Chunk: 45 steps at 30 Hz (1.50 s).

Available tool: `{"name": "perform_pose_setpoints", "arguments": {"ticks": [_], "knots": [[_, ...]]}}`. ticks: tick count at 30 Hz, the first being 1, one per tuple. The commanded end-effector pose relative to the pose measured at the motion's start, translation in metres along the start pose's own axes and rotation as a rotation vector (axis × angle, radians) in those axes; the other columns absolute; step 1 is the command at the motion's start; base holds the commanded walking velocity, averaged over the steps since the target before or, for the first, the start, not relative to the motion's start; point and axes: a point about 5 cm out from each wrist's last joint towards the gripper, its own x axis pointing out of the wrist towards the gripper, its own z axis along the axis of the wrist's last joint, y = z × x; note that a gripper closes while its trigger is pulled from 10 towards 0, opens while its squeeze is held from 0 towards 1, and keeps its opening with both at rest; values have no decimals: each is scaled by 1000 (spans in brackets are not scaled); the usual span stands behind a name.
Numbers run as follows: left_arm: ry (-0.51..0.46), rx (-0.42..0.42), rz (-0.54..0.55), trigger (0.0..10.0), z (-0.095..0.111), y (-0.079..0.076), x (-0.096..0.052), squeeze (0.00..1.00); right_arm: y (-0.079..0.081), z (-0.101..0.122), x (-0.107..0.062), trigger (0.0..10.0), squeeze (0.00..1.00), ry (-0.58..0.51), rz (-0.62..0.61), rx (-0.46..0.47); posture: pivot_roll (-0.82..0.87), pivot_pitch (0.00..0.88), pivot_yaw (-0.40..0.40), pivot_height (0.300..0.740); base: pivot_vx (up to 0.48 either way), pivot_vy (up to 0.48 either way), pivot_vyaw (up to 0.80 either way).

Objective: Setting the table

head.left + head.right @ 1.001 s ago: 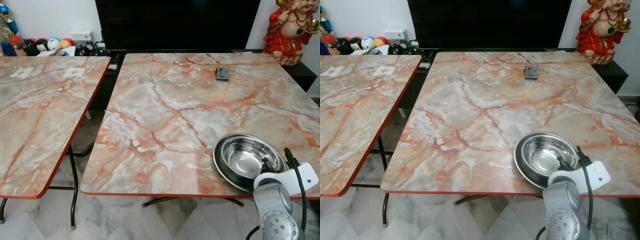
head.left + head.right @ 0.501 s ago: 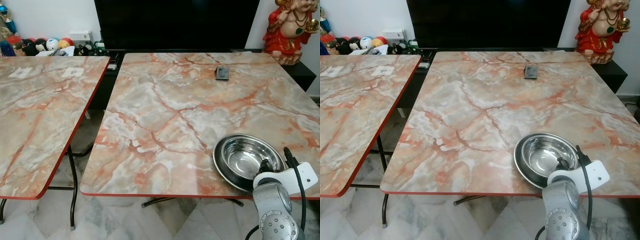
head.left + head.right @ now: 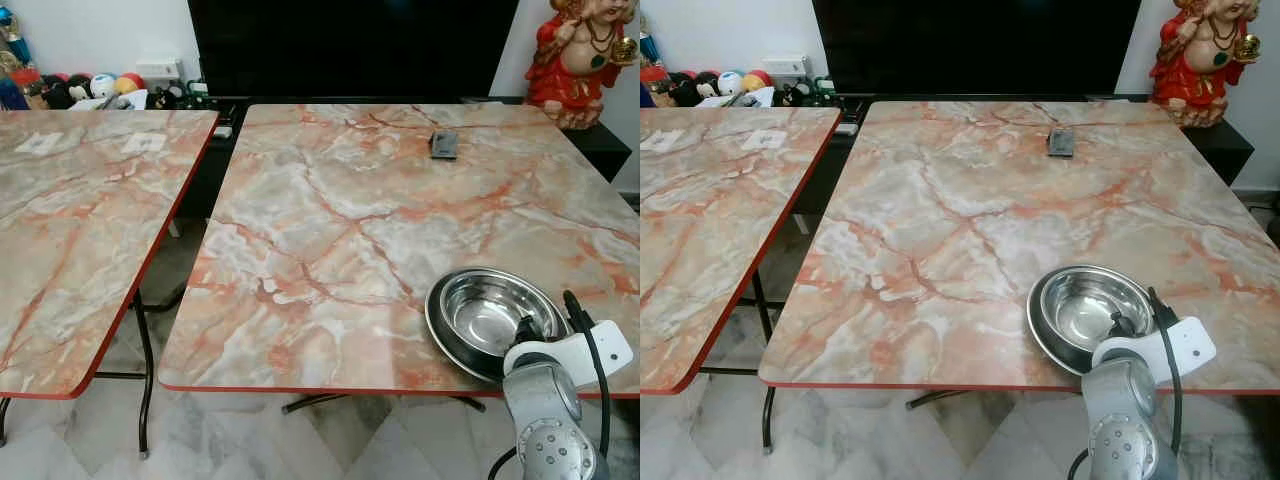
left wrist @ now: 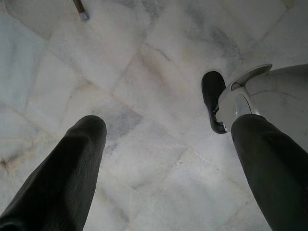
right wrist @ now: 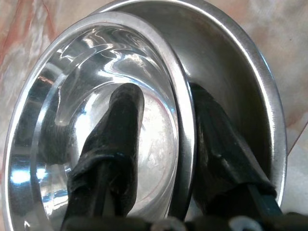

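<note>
My right claw (image 5: 161, 159) is open around the rim of a steel bowl (image 3: 489, 316): one black finger (image 5: 113, 149) lies inside the shiny basin and the other is outside its wall. That bowl sits nested in a second, wider steel bowl (image 5: 250, 77), whose rim curves round behind the outer finger. Both rest on the marble table (image 3: 340, 220) before me, at its near right corner, close to the red front edge. My silver right arm (image 3: 545, 420) rises from below that edge, with a black cable looping beside the white wrist piece.

Far across the same table, towards the right, lies a small dark flat thing (image 3: 444, 145); I cannot tell what it is. A second marble table (image 3: 70, 220) stands to the left, apart from mine by a gap showing the pale tiled floor (image 3: 960, 440). Beyond both tables is a big black screen (image 3: 350, 45), a red and gold statue (image 3: 580, 55) at the far right, and a clutter of small colourful balls and toys (image 3: 90, 92) at the far left.

My left claw (image 4: 168, 159) hangs over the floor tiles with its fingers well apart, holding nothing.
</note>
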Motion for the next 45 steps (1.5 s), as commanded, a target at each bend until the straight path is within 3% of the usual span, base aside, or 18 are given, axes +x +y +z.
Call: {"name": "perform_pose_setpoints", "arguments": {"ticks": [1,5,6,7,8,11,12,13,14,36,45], "knots": [[23,2,-4,10000,-5,0,-1,0,3,-26,-14,10000,0,89,4,36,-40,106,-2,740,0,0,0],[24,3,-5,10000,-5,0,-1,0,4,-24,-14,10000,0,85,5,38,-45,106,-2,740,0,0,0],[24,3,-6,10000,-5,0,-1,0,4,-24,-15,10000,380,84,6,39,-45,106,-2,740,0,0,0],[24,3,-6,10000,-5,0,-1,0,4,-24,-15,10000,380,83,6,40,-45,106,-2,740,0,0,0],[24,3,-7,10000,-5,0,-1,0,4,-23,-15,10000,604,83,7,40,-46,106,-3,740,0,0,0],[23,3,-7,10000,-5,0,-1,0,6,-24,-15,10000,522,89,14,38,-46,106,-3,740,0,0,0],[22,2,-7,10000,-5,0,-1,0,7,-24,-15,10000,173,88,18,34,-44,106,-4,740,0,0,0],[22,2,-8,10000,-5,0,-1,0,7,-24,-15,10000,173,87,19,33,-44,106,-4,740,0,0,0],[22,2,-8,10000,-5,0,-1,0,7,-23,-15,10000,0,86,19,32,-44,106,-4,740,0,0,0],[23,8,-25,10000,-3,-1,-1,0,2,-8,-26,10000,0,37,-38,31,-59,102,3,740,0,0,0],[23,13,-30,10000,-3,-1,0,0,4,13,-33,10000,0,-38,-61,-17,-67,105,4,740,0,0,0]]}}
